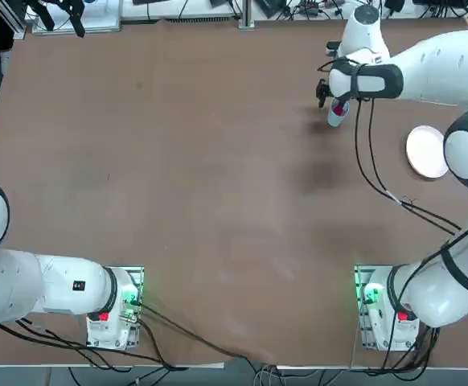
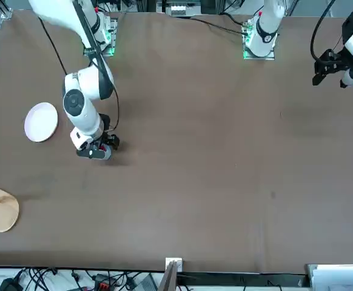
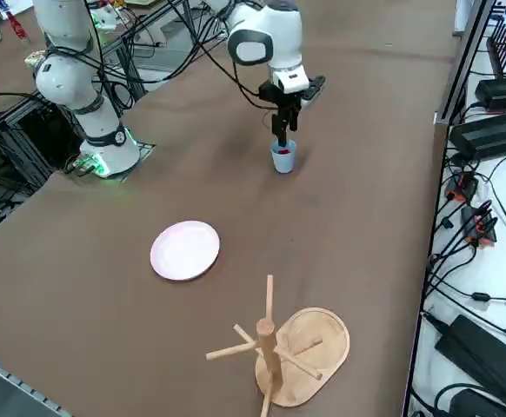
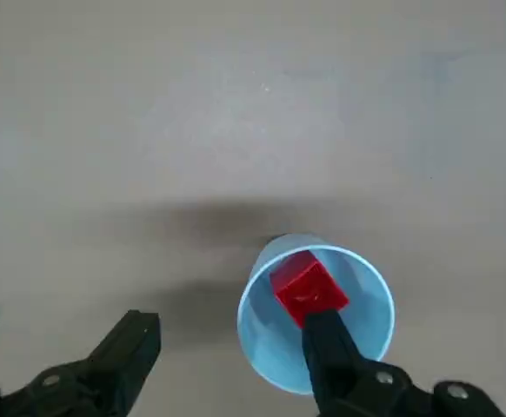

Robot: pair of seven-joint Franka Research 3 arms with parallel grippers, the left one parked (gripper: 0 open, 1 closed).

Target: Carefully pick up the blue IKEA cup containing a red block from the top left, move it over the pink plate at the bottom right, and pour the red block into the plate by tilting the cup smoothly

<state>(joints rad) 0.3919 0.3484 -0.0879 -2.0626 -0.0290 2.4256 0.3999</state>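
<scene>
Right gripper (image 4: 231, 365) is seen fully open, pointed down, nothing gripped. It is positioned straddling the wall of the blue IKEA cup (image 4: 279, 339): in the wrist view one finger (image 4: 331, 352) is seen over the cup's mouth, inside the rim, the other finger (image 4: 123, 356) outside it with a clear gap to the wall. Contact with the rim cannot be confirmed. The cup is standing upright on the table (image 1: 178, 177), directly under the gripper. The red block (image 4: 308, 285) is seen lying inside the cup, just beside the inner fingertip. The pink plate (image 1: 424, 151) is located well apart from the cup, closer to the right arm's base, with bare table between them.
</scene>
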